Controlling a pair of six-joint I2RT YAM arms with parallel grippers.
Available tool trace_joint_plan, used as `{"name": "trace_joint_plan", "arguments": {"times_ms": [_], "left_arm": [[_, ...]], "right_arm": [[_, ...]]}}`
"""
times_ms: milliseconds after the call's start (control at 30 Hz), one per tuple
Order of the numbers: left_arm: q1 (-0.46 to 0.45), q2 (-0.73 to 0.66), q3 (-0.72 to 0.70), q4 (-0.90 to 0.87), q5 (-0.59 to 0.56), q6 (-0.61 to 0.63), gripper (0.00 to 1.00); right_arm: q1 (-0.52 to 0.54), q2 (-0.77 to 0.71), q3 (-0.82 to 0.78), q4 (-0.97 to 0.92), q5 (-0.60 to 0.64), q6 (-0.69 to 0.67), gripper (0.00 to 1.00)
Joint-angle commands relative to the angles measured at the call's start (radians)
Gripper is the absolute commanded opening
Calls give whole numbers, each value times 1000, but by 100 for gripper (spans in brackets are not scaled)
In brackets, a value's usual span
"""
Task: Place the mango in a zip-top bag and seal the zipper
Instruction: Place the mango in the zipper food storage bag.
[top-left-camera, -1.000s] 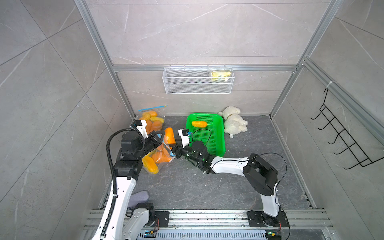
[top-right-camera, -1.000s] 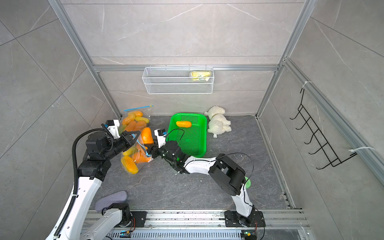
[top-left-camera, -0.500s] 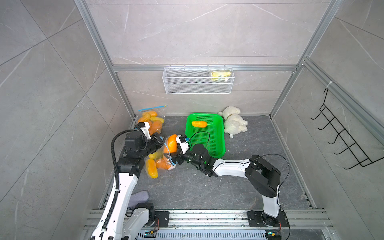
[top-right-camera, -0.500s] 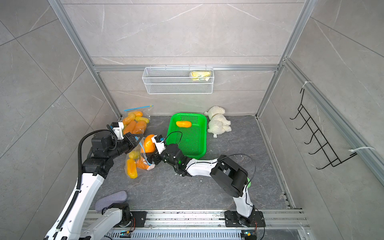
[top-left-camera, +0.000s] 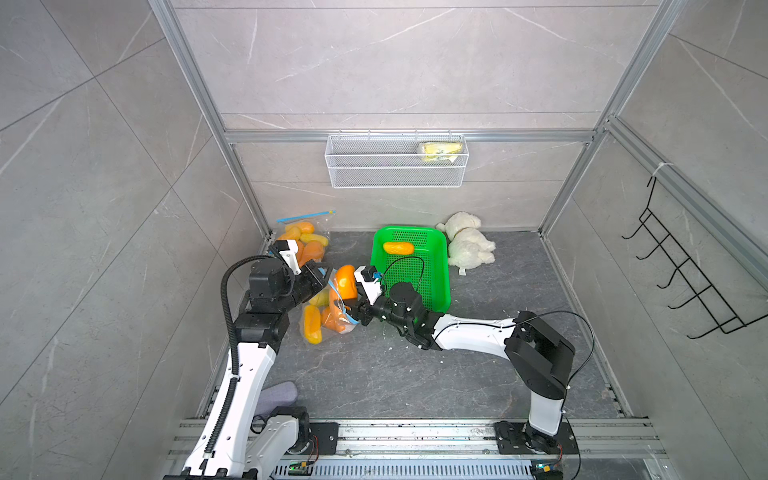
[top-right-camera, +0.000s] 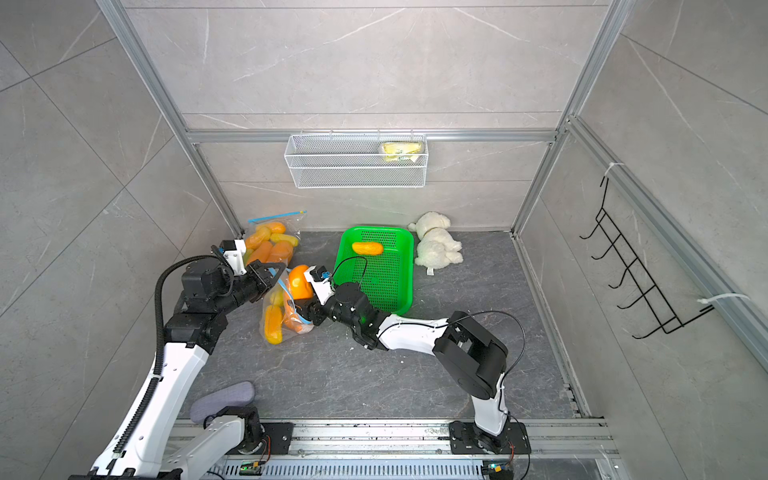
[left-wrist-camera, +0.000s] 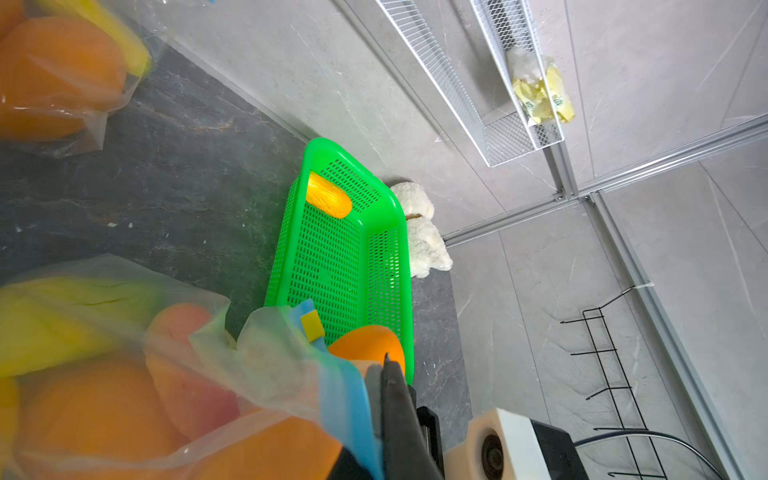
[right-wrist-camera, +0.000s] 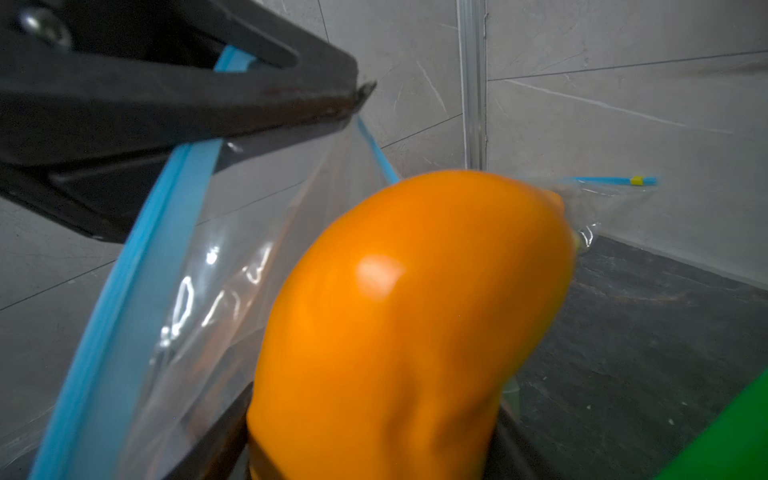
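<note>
Both top views, left to right.

- Far-left corner: second bag (top-left-camera: 305, 243), closed along its blue top edge, full of orange and yellow fruit, leaning on the wall.
- Left gripper (top-left-camera: 322, 276), left of centre: jaws pressed together, pinching the blue zipper strip (right-wrist-camera: 137, 270) of the zip-top bag (top-left-camera: 328, 316). That edge is lifted; the mouth gapes toward the right. The bag's base hangs clear of the floor (top-left-camera: 374, 374) with several fruits inside.
- Mango (top-left-camera: 345, 282): orange, upright, at the bag's mouth, just right of the pinched edge. Its upper part stands clear above the rim. In the left wrist view it shows just behind the strip (left-wrist-camera: 370, 345).
- Right gripper (top-left-camera: 355, 308), centre frame: fingers closed on the lower end of the mango; the right wrist view shows dark fingers hugging it on both sides (right-wrist-camera: 415, 324).
- Green basket (top-left-camera: 446, 286), right of centre, behind the right gripper: one yellow-orange fruit (top-left-camera: 398, 248) at its far end.
- Plush toy (top-left-camera: 467, 245): white, just beside the basket's far right corner.
- Wire shelf (top-left-camera: 395, 166) on the back wall; hook rack (top-left-camera: 685, 274) on the right wall.
</note>
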Motion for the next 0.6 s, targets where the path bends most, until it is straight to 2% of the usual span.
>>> {"name": "trace_joint_plan", "arguments": {"times_ms": [0,67,133,233,433,500,567], "left_arm": [[2,-15,52,116,60,-26,0],[2,-19,51,124,69,-32,0],[1,-21,54,131,82,-31,0],[0,-16,49,131,80,-26,0],[0,13,29,155,80,-39,0],[0,15,26,157,78,-43,0],[1,14,26,156,75,-43,0]], "right_arm": [[-1,46,92,-3,84,-5,35],[1,75,142,-72,99,-46,44],[2,94,197,-185,121,-97,47],[2,99,199,-233,117,-131,50],[-1,88,189,-305,-151,-161,59],[1,85,190,-331,-189,-192,61],[0,76,160,-280,-200,-195,63]]}}
